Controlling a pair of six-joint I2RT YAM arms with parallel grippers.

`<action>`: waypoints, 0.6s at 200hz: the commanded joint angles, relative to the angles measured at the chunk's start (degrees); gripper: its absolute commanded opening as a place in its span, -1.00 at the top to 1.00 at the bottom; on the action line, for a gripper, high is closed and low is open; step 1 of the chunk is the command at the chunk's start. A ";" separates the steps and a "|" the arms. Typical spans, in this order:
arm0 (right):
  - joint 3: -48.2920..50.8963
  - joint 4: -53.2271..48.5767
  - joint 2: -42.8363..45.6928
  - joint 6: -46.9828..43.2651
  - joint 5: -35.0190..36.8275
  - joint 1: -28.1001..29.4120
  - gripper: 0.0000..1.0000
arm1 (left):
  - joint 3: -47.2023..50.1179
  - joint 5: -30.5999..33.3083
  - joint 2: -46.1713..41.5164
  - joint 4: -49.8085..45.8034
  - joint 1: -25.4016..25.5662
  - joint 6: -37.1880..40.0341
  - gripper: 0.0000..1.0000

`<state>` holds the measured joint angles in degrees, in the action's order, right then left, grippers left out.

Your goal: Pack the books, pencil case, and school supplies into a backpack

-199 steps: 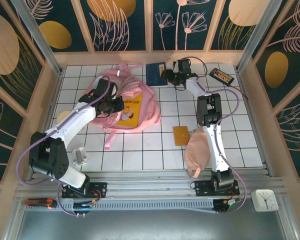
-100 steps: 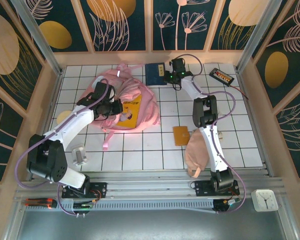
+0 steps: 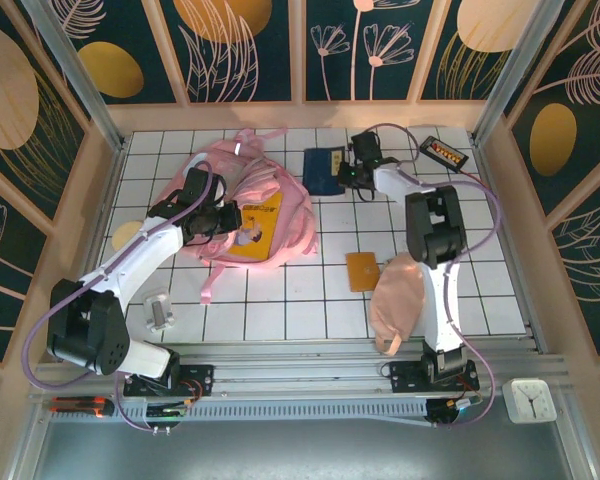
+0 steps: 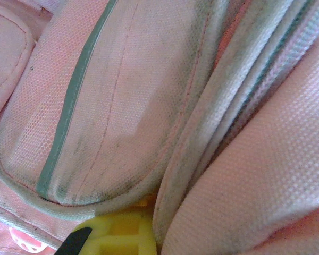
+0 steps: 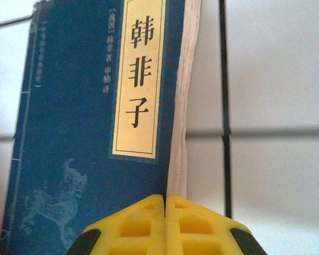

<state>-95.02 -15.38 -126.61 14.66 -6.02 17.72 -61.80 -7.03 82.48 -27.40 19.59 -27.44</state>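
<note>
The pink backpack [image 3: 242, 195] lies at the back left with the yellow book [image 3: 258, 225] showing in its open mouth. My left gripper [image 3: 227, 215] is shut on a fold of the backpack's fabric [image 4: 181, 175], which covers all but one yellow finger [image 4: 117, 234]. The navy book [image 3: 323, 170] lies tilted on the tiles just right of the backpack. My right gripper [image 5: 165, 199] is shut on the near page-side corner of this navy book [image 5: 80, 133]. Nearer the front, the orange pad [image 3: 363, 270] lies flat, and the peach pencil case [image 3: 395, 300] rests beside the right arm.
A black gadget with red marks [image 3: 445, 152] lies at the back right. A pale yellow disc [image 3: 126, 234] peeks out by the left arm. A small silver object [image 3: 158, 310] stands at the front left. Wooden walls [image 3: 510, 220] ring the tiled table.
My right gripper closed on the navy book and pulled it nearer and to the right, and the book now lies tilted. The left gripper kept its hold on the backpack and shifted slightly.
</note>
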 commanded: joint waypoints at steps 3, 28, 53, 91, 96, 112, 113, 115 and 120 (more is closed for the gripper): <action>12.03 -1.54 12.42 -0.94 0.43 -0.55 1.00 | 0.10 1.46 -1.08 -1.24 -0.59 -0.33 1.00; 24.91 -3.08 22.91 -2.64 -1.40 -2.16 1.00 | 0.67 1.93 -1.56 0.58 -0.58 -0.42 1.00; 32.28 -5.06 30.79 -5.25 -4.79 -2.36 1.00 | 0.80 2.25 -1.44 1.61 -0.60 -0.51 1.00; 37.39 -3.63 35.46 -3.73 -18.44 -5.31 1.00 | 1.16 -1.08 0.37 5.41 -0.50 -1.94 1.00; 37.67 -3.24 35.18 -2.43 -19.73 -6.40 1.00 | 1.25 -1.54 0.76 6.06 -0.53 -2.08 1.00; 39.08 0.71 34.24 -0.62 -25.40 -9.43 0.90 | 1.75 -3.01 1.95 8.40 -0.50 -2.50 1.00; 39.14 1.10 34.19 -0.52 -25.73 -9.57 0.88 | 1.76 -3.09 2.06 8.50 -0.42 -2.52 1.00; 39.35 1.83 34.03 -0.24 -26.39 -9.86 0.85 | 1.77 -3.32 2.25 8.68 -0.43 -2.53 1.00; 39.82 3.51 33.47 0.38 -28.23 -10.44 0.73 | 1.68 -3.90 2.89 9.15 -0.41 -2.53 1.00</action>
<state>-57.32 -18.22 -92.31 11.94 -22.94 11.07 -61.01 -7.57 82.96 -24.86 19.59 -27.75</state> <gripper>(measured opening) 0.061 0.072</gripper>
